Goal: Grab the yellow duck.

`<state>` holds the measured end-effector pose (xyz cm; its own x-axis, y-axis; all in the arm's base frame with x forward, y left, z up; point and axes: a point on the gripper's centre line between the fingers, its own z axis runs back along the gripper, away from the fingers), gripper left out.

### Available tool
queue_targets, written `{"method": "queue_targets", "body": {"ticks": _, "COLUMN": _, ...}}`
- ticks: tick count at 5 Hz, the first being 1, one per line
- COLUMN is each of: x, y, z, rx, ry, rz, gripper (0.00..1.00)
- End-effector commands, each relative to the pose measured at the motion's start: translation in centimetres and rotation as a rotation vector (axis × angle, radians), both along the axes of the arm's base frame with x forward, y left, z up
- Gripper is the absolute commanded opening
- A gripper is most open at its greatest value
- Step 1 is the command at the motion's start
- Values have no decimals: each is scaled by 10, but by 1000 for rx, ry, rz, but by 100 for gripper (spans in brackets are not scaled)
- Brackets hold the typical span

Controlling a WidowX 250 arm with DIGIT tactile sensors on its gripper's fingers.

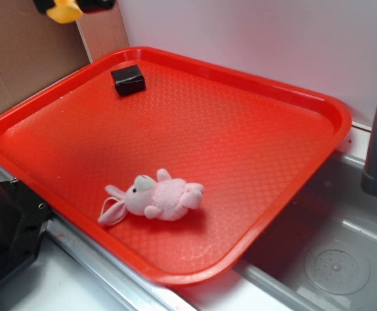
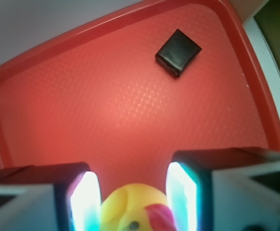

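Yellow duck point(image 2: 133, 211) | clamped between pincer point(image 2: 133, 202) fingers (above red tray point(image 2: 44, 82))

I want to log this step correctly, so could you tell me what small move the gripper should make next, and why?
Probably just hold the grasp and stop lifting. The yellow duck sits between the fingers of the gripper, and the exterior view shows it raised well above the red tray, clear of the black cube and pink bunny.
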<state>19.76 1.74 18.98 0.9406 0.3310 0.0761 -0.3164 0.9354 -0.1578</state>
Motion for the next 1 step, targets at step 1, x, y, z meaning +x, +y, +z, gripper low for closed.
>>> {"method": "queue_targets", "body": {"ticks": 1, "x": -5, "y": 9, "z": 18, "rx": -13, "ry": -48, "rz": 45, "gripper": 0}}
